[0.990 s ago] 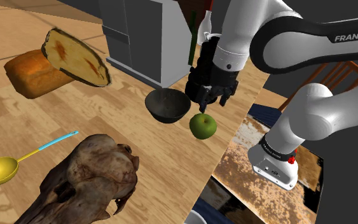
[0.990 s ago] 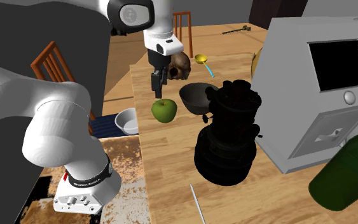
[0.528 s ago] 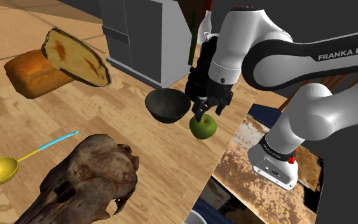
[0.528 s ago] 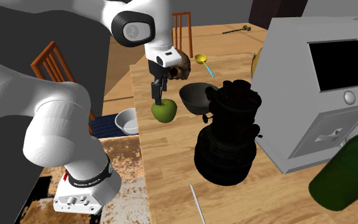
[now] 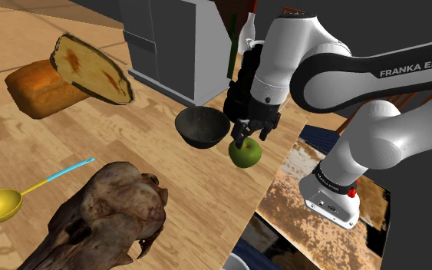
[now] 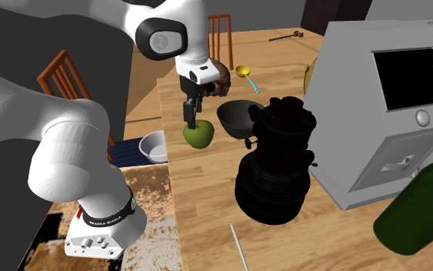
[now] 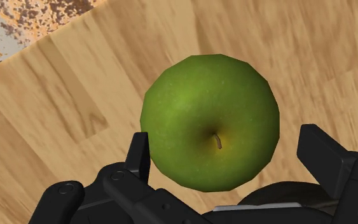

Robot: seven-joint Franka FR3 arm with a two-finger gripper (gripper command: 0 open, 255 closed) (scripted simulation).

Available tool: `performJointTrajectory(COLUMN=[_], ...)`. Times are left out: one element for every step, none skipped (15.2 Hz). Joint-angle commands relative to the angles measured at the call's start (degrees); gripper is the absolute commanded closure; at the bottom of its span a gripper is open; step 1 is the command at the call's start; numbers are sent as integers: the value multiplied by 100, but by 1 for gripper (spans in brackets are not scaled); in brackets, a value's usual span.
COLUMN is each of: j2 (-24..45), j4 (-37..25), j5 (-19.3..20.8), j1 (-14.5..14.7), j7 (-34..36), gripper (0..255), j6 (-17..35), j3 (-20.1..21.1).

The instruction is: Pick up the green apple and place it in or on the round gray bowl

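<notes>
The gripper (image 7: 231, 153) is open around the green apple (image 7: 210, 121), which lies near the edge of the wooden table (image 5: 76, 149), just beside the dark round bowl (image 5: 202, 127); one finger is nearly on the skin, the other stands apart. As the apple is off centre, closing could push it to roll toward the edge or slip out. The table also carries a bread loaf (image 5: 41, 90) and an animal skull (image 5: 107, 218), and a patterned rug (image 5: 283, 199) lies below.

The apple (image 5: 245, 153) sits on the table (image 5: 68, 142) beside the bowl (image 5: 202, 126), beneath the gripper (image 5: 251, 139).
</notes>
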State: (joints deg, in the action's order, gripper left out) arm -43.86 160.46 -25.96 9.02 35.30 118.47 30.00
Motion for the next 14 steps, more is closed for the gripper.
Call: performJointTrajectory(j2=[0, 0, 0, 0, 0, 0, 0, 0, 0, 0, 0, -46, -87, -127], j4=[0, 0, 0, 0, 0, 0, 0, 0, 0, 0, 0, -51, -105, -160], j5=[0, 0, 0, 0, 0, 0, 0, 0, 0, 0, 0, 29, 57, 86], j1=[0, 0, 0, 0, 0, 0, 0, 0, 0, 0, 0, -5, -11, -17], j7=[0, 0, 0, 0, 0, 0, 0, 0, 0, 0, 0, 7, 14, 20], gripper=[0, 255, 255, 255, 255, 255, 255, 255, 255, 255, 255, 255, 255, 255], j6=[0, 0, 0, 0, 0, 0, 0, 0, 0, 0, 1, -96, -190, -284], j3=[0, 0, 0, 0, 0, 0, 0, 0, 0, 0, 0, -33, -65, -96])
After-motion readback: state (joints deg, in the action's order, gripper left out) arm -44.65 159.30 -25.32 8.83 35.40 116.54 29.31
